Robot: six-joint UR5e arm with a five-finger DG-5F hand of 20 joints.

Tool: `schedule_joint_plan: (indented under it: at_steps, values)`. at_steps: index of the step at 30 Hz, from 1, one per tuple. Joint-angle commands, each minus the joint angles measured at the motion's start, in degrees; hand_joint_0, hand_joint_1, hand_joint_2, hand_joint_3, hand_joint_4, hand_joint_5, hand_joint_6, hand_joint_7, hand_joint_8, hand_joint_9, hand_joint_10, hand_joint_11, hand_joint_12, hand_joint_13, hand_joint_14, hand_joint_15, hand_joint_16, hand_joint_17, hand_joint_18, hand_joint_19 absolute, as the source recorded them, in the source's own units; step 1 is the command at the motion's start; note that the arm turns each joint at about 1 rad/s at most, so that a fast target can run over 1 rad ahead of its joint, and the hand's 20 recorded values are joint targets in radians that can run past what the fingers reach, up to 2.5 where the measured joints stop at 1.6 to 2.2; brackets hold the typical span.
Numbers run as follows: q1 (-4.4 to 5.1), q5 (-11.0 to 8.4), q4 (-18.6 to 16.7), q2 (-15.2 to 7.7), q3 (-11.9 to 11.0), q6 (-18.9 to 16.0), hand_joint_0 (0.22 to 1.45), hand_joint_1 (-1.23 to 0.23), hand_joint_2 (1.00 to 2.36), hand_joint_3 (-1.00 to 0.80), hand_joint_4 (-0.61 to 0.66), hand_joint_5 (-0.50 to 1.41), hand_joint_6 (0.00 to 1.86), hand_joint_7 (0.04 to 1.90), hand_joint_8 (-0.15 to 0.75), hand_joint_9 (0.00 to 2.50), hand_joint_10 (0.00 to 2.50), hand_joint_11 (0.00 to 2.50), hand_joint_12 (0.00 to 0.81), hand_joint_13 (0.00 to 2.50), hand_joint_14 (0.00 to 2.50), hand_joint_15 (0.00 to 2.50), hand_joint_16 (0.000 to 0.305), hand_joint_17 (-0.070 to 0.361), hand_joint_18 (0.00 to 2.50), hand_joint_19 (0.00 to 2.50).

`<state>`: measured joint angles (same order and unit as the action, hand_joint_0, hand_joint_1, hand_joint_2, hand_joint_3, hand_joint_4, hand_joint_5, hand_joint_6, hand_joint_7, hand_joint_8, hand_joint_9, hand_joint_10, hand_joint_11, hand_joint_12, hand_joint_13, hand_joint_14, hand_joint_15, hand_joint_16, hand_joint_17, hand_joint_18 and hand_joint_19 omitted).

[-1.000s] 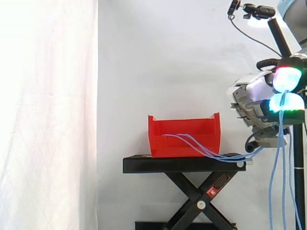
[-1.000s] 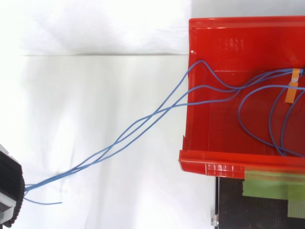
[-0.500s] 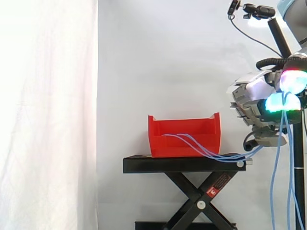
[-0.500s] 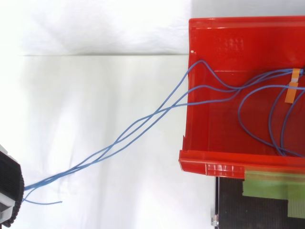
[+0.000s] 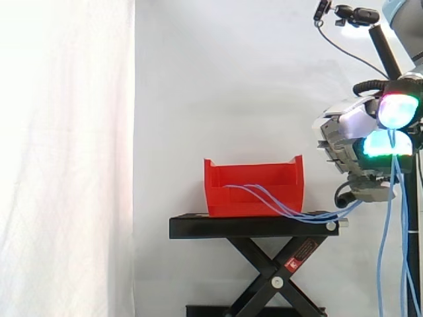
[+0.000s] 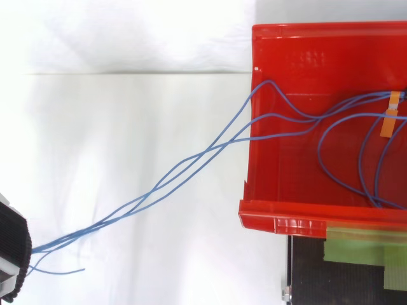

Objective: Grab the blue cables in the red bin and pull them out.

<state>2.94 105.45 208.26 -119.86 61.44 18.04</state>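
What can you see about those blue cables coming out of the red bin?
The blue cables are several thin, bendy strands. They loop inside the red bin, where an orange tape strip sits on them. They cross its wall, sag past the black stand and rise to the hand, pinched between its glowing fingertips. Loose ends dangle below.

Finding: a robotics laboratory test cell. Grounds: a plain white wall fills the background behind the hand (image 5: 344, 135). Lower than the hand and off to one side stands a black scissor-lift stand (image 5: 254, 226) of laboratory type, carrying a red storage bin (image 5: 254, 191). Above the hand, a small camera (image 5: 357, 14) is mounted on a black pole (image 5: 386, 49). Green tape (image 6: 356, 244) is stuck to the stand's top. The hand is a multi-fingered robotic unit with glowing fingertip pads (image 5: 396, 109).
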Motion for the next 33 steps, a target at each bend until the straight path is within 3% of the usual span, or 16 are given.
schedule_joint_plan:
  at_steps: [1,14,33]
  values:
    - [0.05,0.01,0.0,0.0,0.0,0.0,0.72,-0.83,1.0,-1.0,0.06,0.87,0.13,0.82,0.239,1.19,0.02,1.44,0.31,1.34,0.55,1.5,0.05,0.112,0.82,0.96]
    - [0.05,0.01,0.0,0.0,0.0,0.0,0.74,-0.86,1.0,-1.0,0.06,0.97,0.2,0.82,0.229,1.24,0.02,1.46,0.298,1.37,0.51,1.52,0.048,0.109,0.82,0.97]
    - [0.05,0.28,0.0,0.0,0.0,0.0,0.87,-0.97,1.0,-1.0,0.11,0.8,0.47,0.72,0.209,1.18,0.02,1.46,0.272,1.36,0.45,1.59,0.045,0.101,0.81,0.96]
